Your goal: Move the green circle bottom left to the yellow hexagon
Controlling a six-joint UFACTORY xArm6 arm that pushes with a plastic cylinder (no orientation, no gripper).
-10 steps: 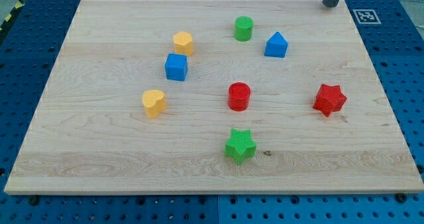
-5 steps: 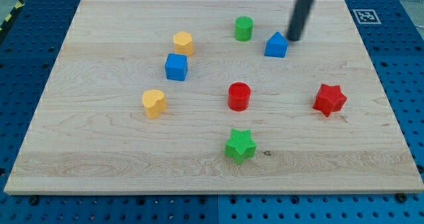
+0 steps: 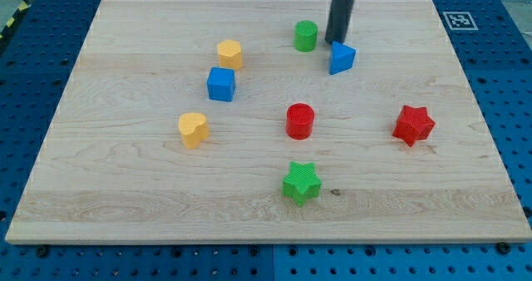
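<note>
The green circle (image 3: 306, 36) stands near the view's top, right of centre. The yellow hexagon (image 3: 230, 54) sits to its left and slightly lower. My tip (image 3: 336, 41) is just right of the green circle, a small gap apart, and touches the top left of the blue triangle block (image 3: 341, 58). The rod rises from there out of the view's top.
A blue cube (image 3: 221, 84) sits just below the yellow hexagon. A yellow heart (image 3: 193, 129) lies at the left. A red cylinder (image 3: 299, 120) is at centre, a red star (image 3: 413, 125) at the right, a green star (image 3: 301, 183) near the bottom. The wooden board (image 3: 100, 198) lies on a blue pegboard.
My tip has come in from the view's top right to the left, past the blue triangle block, which has turned and shifted slightly. It now stands beside the green circle.
</note>
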